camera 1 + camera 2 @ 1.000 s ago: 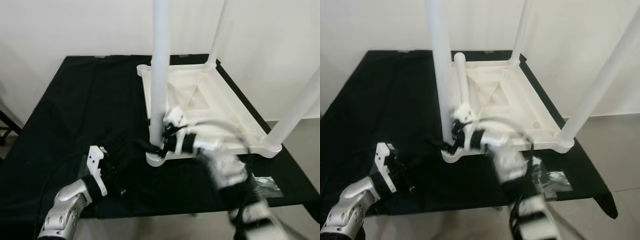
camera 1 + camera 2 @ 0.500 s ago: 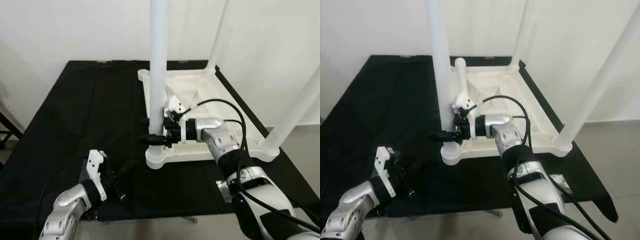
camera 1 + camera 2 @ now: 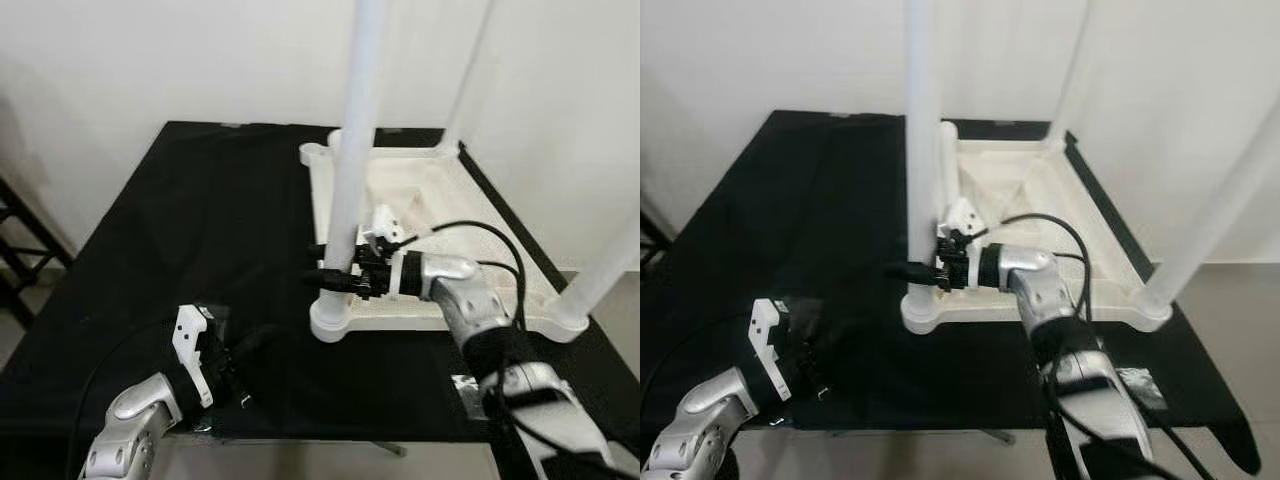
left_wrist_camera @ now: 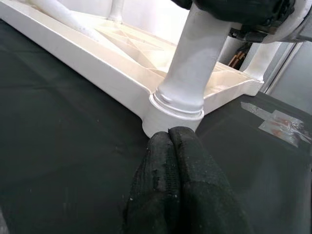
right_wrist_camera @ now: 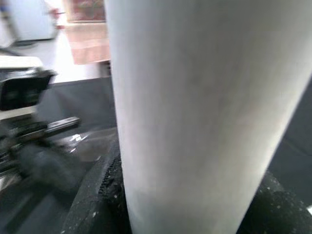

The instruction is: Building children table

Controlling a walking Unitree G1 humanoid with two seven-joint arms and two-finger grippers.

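Since a second ago the right hand (image 3: 330, 268) has stayed at about the same height on the near white plastic table leg (image 3: 352, 170), now clasping it slightly above the corner socket.

Light: even, soft, indoor | Glare: sheen on clear tape (image 3: 478, 388) over the black cloth (image 3: 200, 230) | Shadows: faint on the white wall (image 3: 150, 60) | Blur: right wrist view soft, table leg (image 5: 204, 112) out of focus | Head views sharp
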